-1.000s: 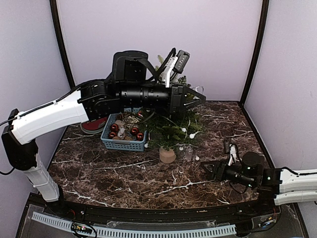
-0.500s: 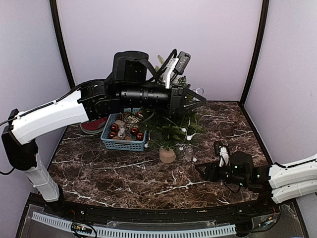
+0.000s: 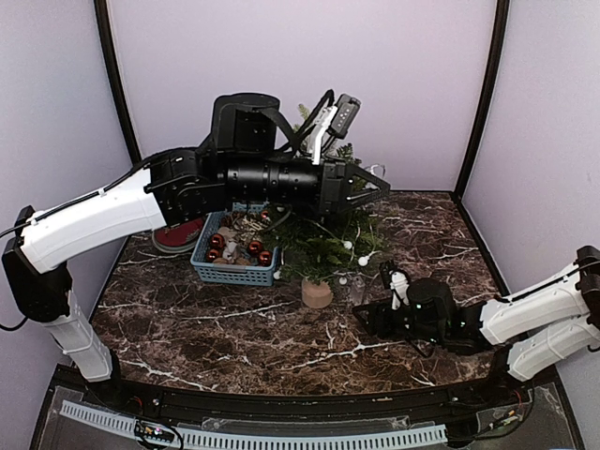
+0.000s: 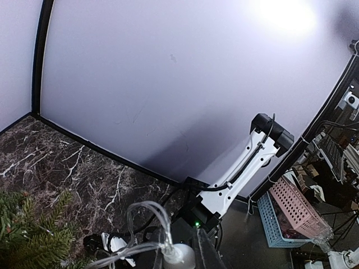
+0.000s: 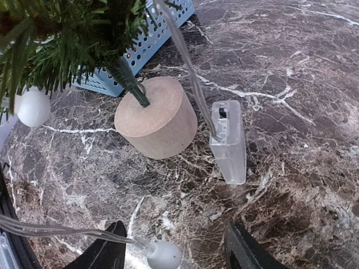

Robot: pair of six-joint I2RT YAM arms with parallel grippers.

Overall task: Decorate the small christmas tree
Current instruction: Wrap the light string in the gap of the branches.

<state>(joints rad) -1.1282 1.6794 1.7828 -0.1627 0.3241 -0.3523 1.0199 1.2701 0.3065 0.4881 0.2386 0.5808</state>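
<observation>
- while looking down from overhead, finds the small christmas tree [image 3: 323, 239] upright at centre frame on its pale wooden base [image 3: 317, 293]; just right of a blue basket [image 3: 234, 274] holding red baubles [image 3: 255, 247]
- stretches the left gripper [image 3: 373, 187] across the upper middle, above the tree's right side; jaws nearly pressed together, pinching a clear light string [image 4: 178, 256]
- sets the right gripper [image 3: 364, 319] low, right of centre, pointing at the base and apart from it; jaws spread wide, gripping nothing
- shows a white bulb [image 5: 164, 255] on its wire between the black fingertips [image 5: 109, 251] at the bottom of the right wrist view
- stands a clear battery box [image 5: 229, 143] upright on the marble table [image 3: 187, 319], just right of the base
</observation>
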